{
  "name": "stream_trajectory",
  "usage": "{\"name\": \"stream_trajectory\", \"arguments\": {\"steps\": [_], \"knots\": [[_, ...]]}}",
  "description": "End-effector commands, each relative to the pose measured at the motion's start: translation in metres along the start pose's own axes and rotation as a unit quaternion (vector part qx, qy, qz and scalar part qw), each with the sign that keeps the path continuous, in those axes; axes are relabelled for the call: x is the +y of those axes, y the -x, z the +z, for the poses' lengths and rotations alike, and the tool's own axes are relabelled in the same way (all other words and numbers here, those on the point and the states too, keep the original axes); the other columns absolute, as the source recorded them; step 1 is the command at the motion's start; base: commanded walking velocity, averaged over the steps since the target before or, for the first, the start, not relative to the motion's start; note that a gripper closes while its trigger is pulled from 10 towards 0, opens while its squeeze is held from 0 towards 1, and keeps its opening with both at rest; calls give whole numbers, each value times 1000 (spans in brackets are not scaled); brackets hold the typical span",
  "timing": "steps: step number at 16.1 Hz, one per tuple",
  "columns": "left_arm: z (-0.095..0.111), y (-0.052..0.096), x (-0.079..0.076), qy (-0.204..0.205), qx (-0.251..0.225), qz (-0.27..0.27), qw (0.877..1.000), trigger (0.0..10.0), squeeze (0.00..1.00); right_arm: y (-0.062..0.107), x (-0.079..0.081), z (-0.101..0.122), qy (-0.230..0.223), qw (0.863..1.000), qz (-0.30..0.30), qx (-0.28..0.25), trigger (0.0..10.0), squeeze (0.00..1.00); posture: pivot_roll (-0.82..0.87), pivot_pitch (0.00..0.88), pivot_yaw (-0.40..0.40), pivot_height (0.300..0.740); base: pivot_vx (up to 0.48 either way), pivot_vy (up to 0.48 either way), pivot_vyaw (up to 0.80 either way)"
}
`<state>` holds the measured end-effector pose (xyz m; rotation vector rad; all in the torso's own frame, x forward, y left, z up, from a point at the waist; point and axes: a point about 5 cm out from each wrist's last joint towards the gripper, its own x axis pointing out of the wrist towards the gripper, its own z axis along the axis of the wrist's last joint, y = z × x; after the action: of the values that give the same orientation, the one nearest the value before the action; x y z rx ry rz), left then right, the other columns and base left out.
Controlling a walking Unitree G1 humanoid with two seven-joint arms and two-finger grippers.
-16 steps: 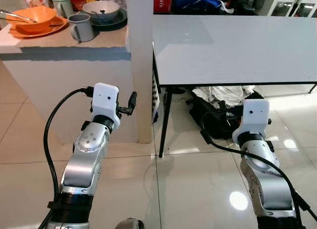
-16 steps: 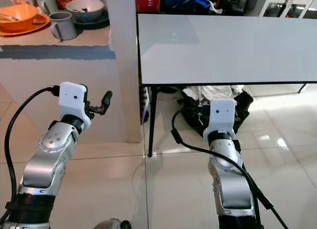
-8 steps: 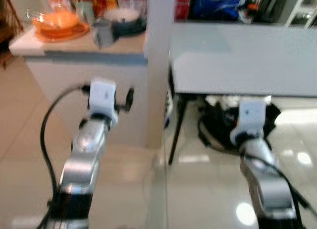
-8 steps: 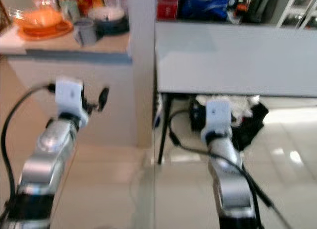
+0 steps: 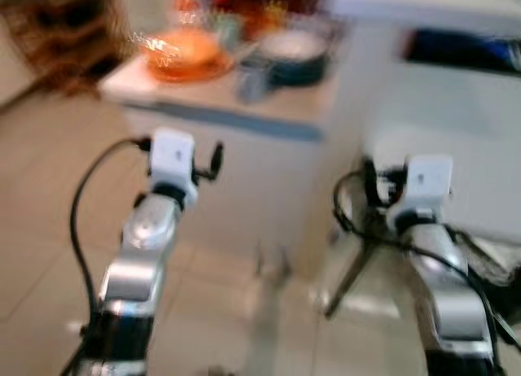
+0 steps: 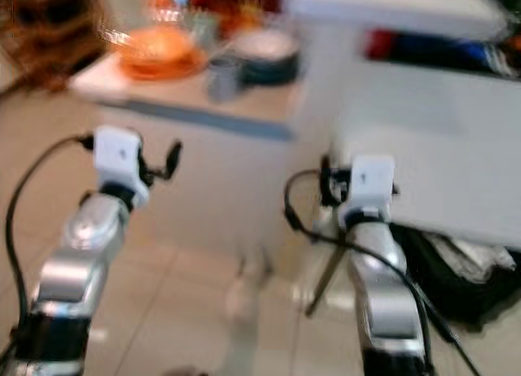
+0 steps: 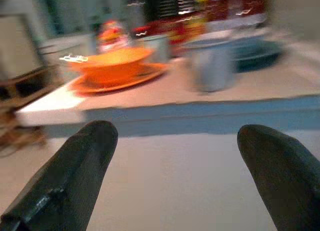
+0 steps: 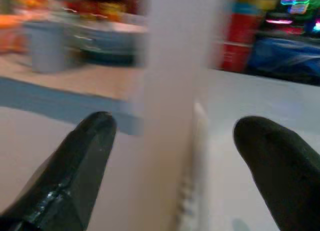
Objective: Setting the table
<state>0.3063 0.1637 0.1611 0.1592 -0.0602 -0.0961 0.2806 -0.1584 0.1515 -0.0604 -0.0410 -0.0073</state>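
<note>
Head cams are looking forward and down from above both arms, pretty blurry, taking in the counter (image 5: 236,115) and the table (image 6: 440,172). Left wrist cam is pointing level at the orange bowl (image 7: 112,63); right wrist cam is facing the white pillar (image 8: 175,91) up close. Both wrist cams are catching the grey mug (image 7: 212,66).

An orange bowl (image 7: 111,64) is seen on an orange plate (image 7: 120,80) at the left part of a counter (image 5: 203,107). Something thin and pale is laid across the rim of the bowl, but it is too blurred to be named. A grey mug (image 7: 212,67) is placed upright near the plate, on its right. Behind the mug, a pale bowl (image 5: 291,44) is set on a dark plate (image 5: 299,68). A grey table (image 6: 440,164) is found to the right of the counter.
</note>
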Motion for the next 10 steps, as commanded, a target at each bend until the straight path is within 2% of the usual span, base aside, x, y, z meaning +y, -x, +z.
{"name": "stream_trajectory", "arguments": {"steps": [1,2,4,5,6,7,10], "knots": [[4,-2,-9,19,-10,-10,1000,10000,0,2,-12,2,4,1000,-13,-5,10000,0,-18,8,-31,740,0,0,0],[3,4,-15,50,-20,-21,998,10000,0,2,-11,10,19,999,9,-25,10000,0,-38,7,-35,740,0,0,0],[-4,12,-18,66,-17,-29,997,10000,0,4,-12,13,27,998,23,-42,10000,0,-38,0,-44,740,0,0,0],[-6,13,-18,71,-7,-33,997,10000,0,4,-13,10,27,999,19,-37,10000,478,-35,0,-46,740,0,0,0],[-8,14,-18,73,-3,-40,996,10000,1000,5,-14,5,23,999,23,-28,10000,1000,-32,0,-51,740,0,0,0],[-7,15,-17,72,-8,-45,996,10000,1000,5,-13,2,19,999,33,-25,10000,1000,-27,0,-55,740,0,0,0],[-16,16,-4,70,2,-2,998,10000,1000,7,-13,0,6,999,38,-33,10000,1000,-14,0,-48,740,0,0,0]]}}
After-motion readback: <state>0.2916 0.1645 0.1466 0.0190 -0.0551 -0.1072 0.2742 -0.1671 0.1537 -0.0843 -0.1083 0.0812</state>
